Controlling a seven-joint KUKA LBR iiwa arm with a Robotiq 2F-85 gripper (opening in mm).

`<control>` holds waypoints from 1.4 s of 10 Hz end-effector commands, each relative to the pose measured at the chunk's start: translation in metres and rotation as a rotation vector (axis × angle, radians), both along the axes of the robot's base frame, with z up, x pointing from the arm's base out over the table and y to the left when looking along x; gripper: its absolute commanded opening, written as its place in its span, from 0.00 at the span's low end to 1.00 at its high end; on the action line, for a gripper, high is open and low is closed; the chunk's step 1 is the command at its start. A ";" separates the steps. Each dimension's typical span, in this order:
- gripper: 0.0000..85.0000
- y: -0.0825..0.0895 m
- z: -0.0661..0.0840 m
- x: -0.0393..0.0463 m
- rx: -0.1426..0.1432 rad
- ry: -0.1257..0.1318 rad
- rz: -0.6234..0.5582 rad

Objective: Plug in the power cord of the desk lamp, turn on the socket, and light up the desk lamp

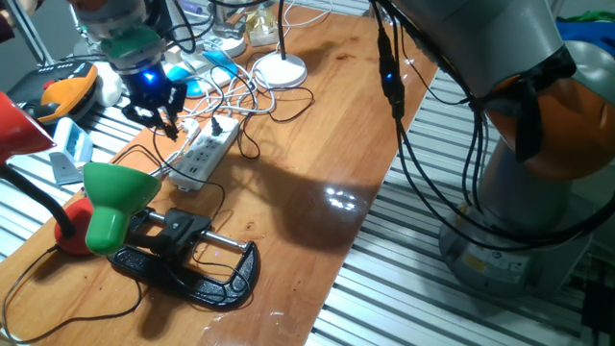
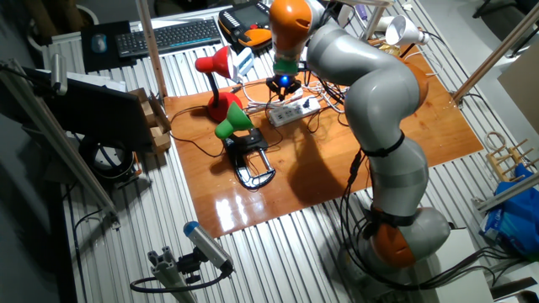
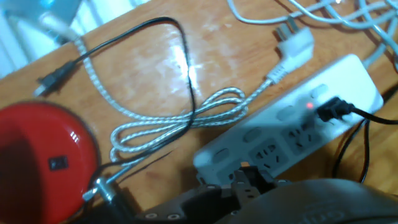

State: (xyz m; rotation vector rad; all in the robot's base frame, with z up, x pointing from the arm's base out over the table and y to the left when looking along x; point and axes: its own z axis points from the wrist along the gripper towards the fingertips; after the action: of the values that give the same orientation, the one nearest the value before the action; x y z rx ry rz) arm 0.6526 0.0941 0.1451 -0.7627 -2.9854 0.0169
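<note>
The socket (image 3: 280, 134) is a long white strip with a small red light glowing near one end. A small black plug (image 3: 331, 111) on the thin power cord (image 3: 367, 115) sits in the outlet beside that light. In the hand view my gripper (image 3: 252, 180) hovers above the strip's near edge, fingertips nearly together and most likely holding something small. From the side, the gripper (image 1: 163, 120) hangs over the strip's (image 1: 204, 152) left end. The desk lamp (image 1: 113, 200) has a green shade on a black clamp (image 1: 197, 269), in front of the strip. Its shade shows no glow.
A red lamp (image 1: 21, 130) stands at the left, its red base (image 3: 43, 155) under my hand. A loose black plug (image 3: 50, 81), a white plug (image 3: 297, 46) and a silver braided cable (image 3: 174, 124) lie beside the strip. A white round-based lamp (image 1: 281, 69) stands behind.
</note>
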 end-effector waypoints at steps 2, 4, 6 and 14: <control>0.00 -0.009 -0.003 -0.0033 -0.003 0.001 -0.273; 0.00 -0.015 0.000 -0.0070 -0.005 -0.010 -0.329; 0.00 -0.019 0.003 -0.0101 0.001 -0.006 -0.436; 0.00 -0.040 -0.003 -0.0226 0.061 -0.010 -0.752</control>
State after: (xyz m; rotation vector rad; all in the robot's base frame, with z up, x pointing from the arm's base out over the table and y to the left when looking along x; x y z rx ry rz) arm 0.6301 0.0543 0.1416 -1.4499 -2.6994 -0.0989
